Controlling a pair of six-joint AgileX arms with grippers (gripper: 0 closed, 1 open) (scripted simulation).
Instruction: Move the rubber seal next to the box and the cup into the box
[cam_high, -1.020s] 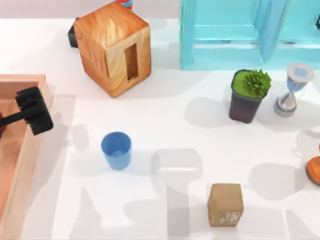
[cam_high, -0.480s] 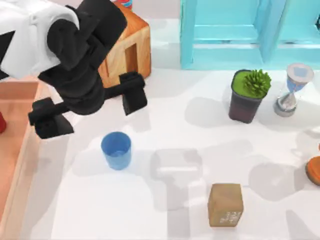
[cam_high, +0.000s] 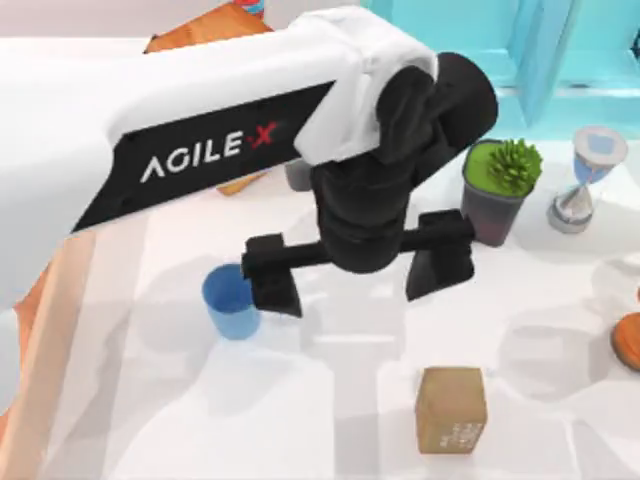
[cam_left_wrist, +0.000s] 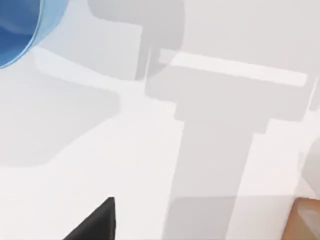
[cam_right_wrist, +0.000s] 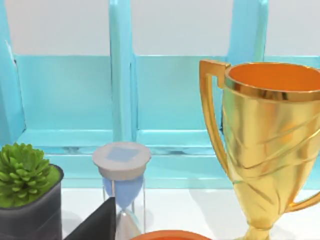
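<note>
My left gripper (cam_high: 355, 292) hangs open over the middle of the table, its wide-spread jaws holding nothing. The blue cup (cam_high: 226, 303) stands upright just left of it, partly covered by one finger (cam_high: 274, 276). The tan rubber seal (cam_high: 451, 408) sits on the table toward the front right of the gripper, apart from it. The box (cam_high: 38, 320) lies at the left edge, mostly hidden under my left arm. In the left wrist view the cup's rim (cam_left_wrist: 20, 25) and a corner of the seal (cam_left_wrist: 306, 220) frame bare table.
A plant pot (cam_high: 495, 190), an hourglass (cam_high: 585, 180) and a turquoise shelf (cam_high: 560, 60) stand at the back right. A gold trophy (cam_right_wrist: 272, 145) is close to my parked right gripper (cam_right_wrist: 97, 227). The wood-grain cube (cam_high: 200, 25) is largely behind my left arm.
My left arm has swung from over the box rightward across the table. Its open gripper now hangs between the cup and the seal. Neither object has moved.
</note>
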